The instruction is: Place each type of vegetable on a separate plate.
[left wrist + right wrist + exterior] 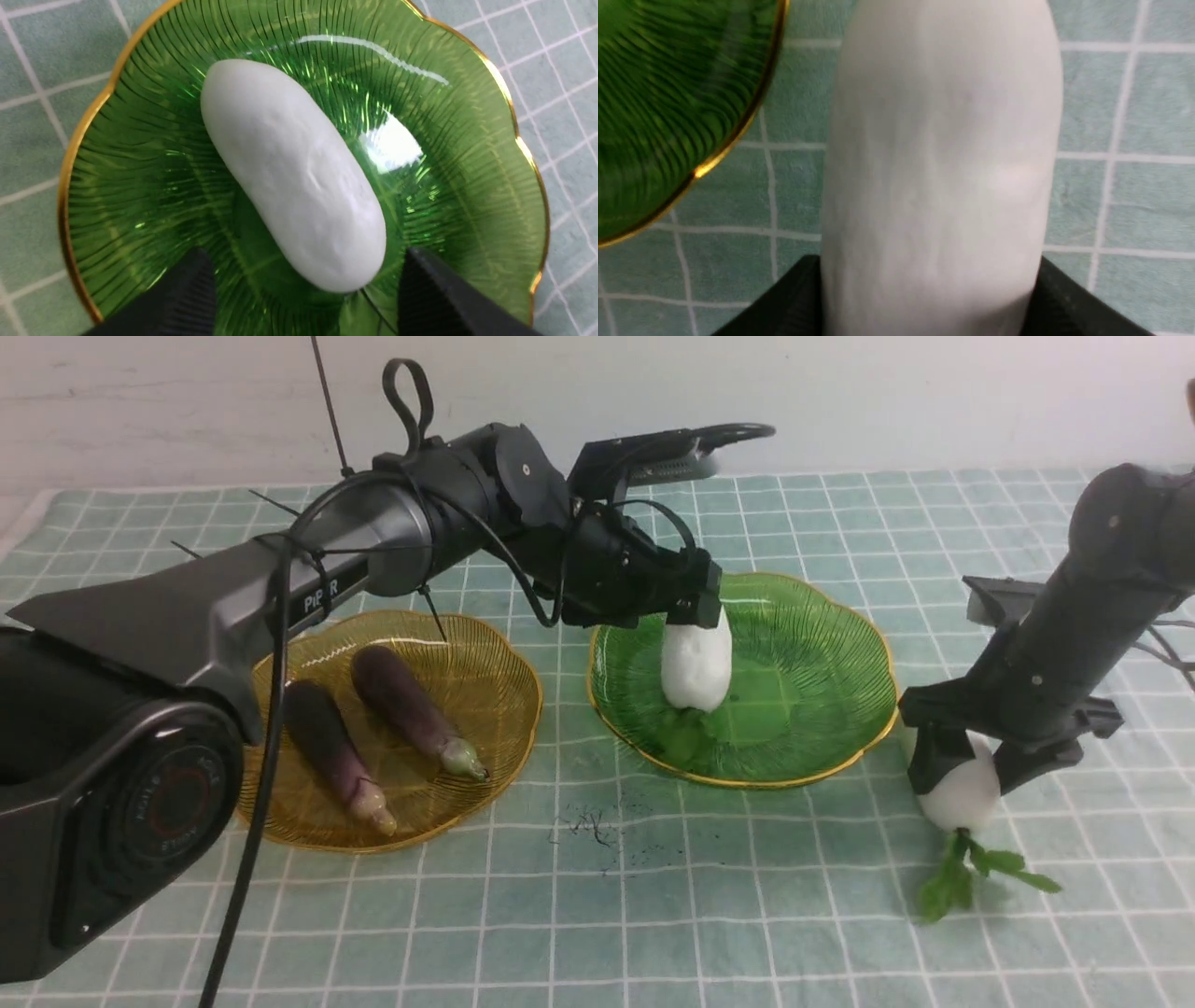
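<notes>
Two dark purple eggplants (327,747) (411,709) lie side by side on the amber plate (467,644). A white radish (695,663) (289,177) lies in the green plate (803,663) (140,163). My left gripper (698,616) (306,254) hovers over its far end, open, both fingers apart from it. Another white radish (962,798) (938,163) is held above the cloth to the right of the green plate (654,116), its green leaves (971,877) pointing toward me. My right gripper (966,765) (927,261) is shut on it, a finger pressed to each side.
A green-and-white checked cloth (747,915) covers the table. Dark crumbs (593,826) lie on it between the plates, toward the front. My left arm (373,560) stretches across above the amber plate. A white wall (840,392) stands behind.
</notes>
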`<move>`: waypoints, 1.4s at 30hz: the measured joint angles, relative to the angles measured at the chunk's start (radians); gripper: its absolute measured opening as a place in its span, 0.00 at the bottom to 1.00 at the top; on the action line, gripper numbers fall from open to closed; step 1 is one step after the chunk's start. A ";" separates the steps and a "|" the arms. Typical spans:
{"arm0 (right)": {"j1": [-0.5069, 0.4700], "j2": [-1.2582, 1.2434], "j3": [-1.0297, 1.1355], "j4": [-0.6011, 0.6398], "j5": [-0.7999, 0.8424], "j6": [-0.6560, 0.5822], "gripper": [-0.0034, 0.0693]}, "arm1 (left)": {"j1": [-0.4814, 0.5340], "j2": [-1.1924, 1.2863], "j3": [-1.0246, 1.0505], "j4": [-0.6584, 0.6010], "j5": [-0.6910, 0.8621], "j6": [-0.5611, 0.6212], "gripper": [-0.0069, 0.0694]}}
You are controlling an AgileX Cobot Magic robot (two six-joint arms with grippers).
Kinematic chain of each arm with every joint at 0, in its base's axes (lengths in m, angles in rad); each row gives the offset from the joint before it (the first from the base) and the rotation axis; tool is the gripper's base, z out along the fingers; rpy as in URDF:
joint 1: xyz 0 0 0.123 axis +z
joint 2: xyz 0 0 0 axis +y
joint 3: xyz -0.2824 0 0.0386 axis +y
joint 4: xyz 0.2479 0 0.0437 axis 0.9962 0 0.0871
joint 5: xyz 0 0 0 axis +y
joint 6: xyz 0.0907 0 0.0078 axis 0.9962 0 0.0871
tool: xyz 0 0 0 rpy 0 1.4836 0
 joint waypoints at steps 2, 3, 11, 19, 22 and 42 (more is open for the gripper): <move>-0.004 -0.054 0.000 0.036 -0.025 -0.004 0.68 | 0.018 -0.029 -0.040 0.023 0.082 -0.011 0.49; -0.004 -0.081 0.000 0.065 -0.043 -0.014 0.68 | 0.024 -0.045 -0.052 0.038 0.107 -0.015 0.42; 0.046 -0.041 -0.081 0.340 -0.161 -0.124 0.68 | 0.061 -0.235 -0.099 0.194 0.280 -0.027 0.09; 0.084 0.209 -0.320 0.368 -0.100 -0.127 0.68 | 0.061 -0.464 -0.006 0.267 0.405 -0.035 0.08; 0.087 0.254 -0.369 0.368 -0.050 -0.117 0.70 | 0.061 -0.563 0.106 0.270 0.411 -0.035 0.08; 0.069 0.023 -0.565 0.274 0.152 -0.079 0.41 | 0.061 -1.284 0.816 0.279 0.166 -0.068 0.08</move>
